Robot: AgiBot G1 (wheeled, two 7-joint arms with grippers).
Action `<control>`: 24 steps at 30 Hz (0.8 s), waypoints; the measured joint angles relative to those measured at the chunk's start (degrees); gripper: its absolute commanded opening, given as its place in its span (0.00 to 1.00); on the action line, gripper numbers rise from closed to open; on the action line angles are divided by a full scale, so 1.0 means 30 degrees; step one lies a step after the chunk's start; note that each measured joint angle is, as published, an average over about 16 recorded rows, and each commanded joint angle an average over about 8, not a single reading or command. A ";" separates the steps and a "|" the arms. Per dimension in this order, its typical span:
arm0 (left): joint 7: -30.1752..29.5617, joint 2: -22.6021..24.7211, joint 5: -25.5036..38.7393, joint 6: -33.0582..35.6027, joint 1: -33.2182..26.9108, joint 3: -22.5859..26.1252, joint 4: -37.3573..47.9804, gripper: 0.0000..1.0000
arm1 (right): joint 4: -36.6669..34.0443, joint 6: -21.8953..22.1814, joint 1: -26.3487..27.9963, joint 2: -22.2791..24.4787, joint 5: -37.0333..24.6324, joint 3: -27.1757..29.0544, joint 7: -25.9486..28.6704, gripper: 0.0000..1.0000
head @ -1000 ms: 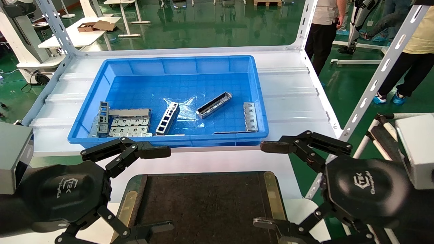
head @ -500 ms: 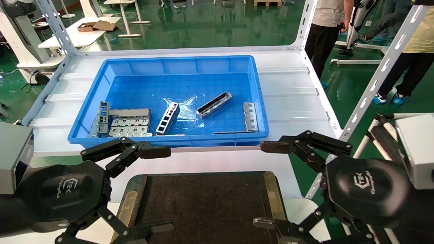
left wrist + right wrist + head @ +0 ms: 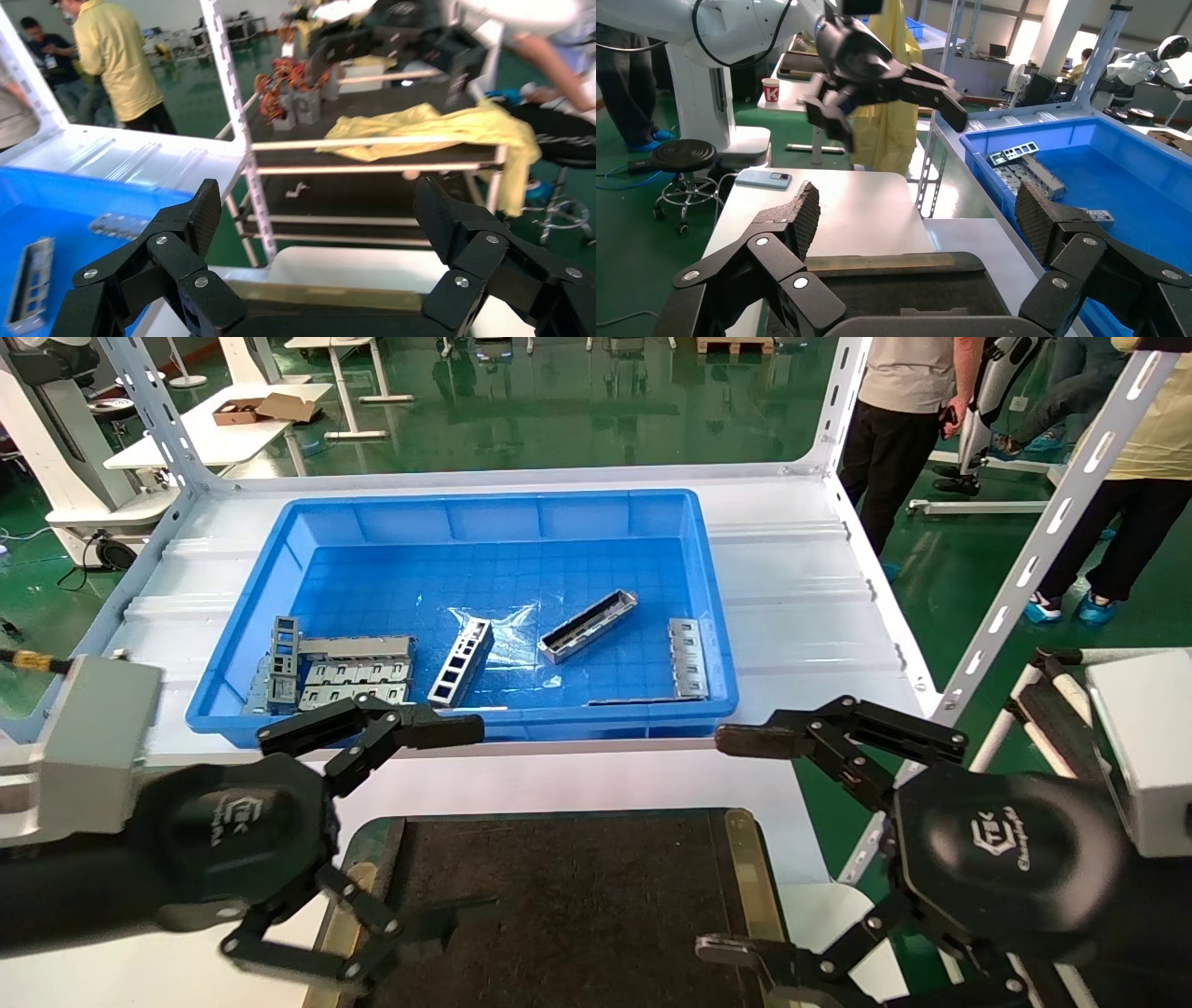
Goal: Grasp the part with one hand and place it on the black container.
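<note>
Left gripper (image 3: 447, 822) and right gripper (image 3: 736, 845) hover spread wide, empty, over the black container (image 3: 568, 896). Neighbouring look-alike pieces risk being grabbed instead of the part (image 3: 588, 627) in the blue bin (image 3: 279, 537).

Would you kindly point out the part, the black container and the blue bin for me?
the part (image 3: 588, 627): head view, middle of its open trough.
the black container (image 3: 577, 896): head view, bare matte surface between the brass strips.
the blue bin (image 3: 484, 504): head view, far rim.
</note>
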 measured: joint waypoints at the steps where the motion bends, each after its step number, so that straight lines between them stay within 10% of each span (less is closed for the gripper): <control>1: 0.0007 0.0106 0.0228 -0.0163 -0.0091 0.0081 0.0031 1.00 | 0.0000 0.0000 0.0000 0.0000 0.0000 -0.0001 0.0000 1.00; 24: 0.1180 0.5859 0.6744 -0.4545 -0.5024 0.2927 0.6507 1.00 | -0.0001 0.0004 0.0004 0.0004 0.0008 -0.0012 -0.0006 1.00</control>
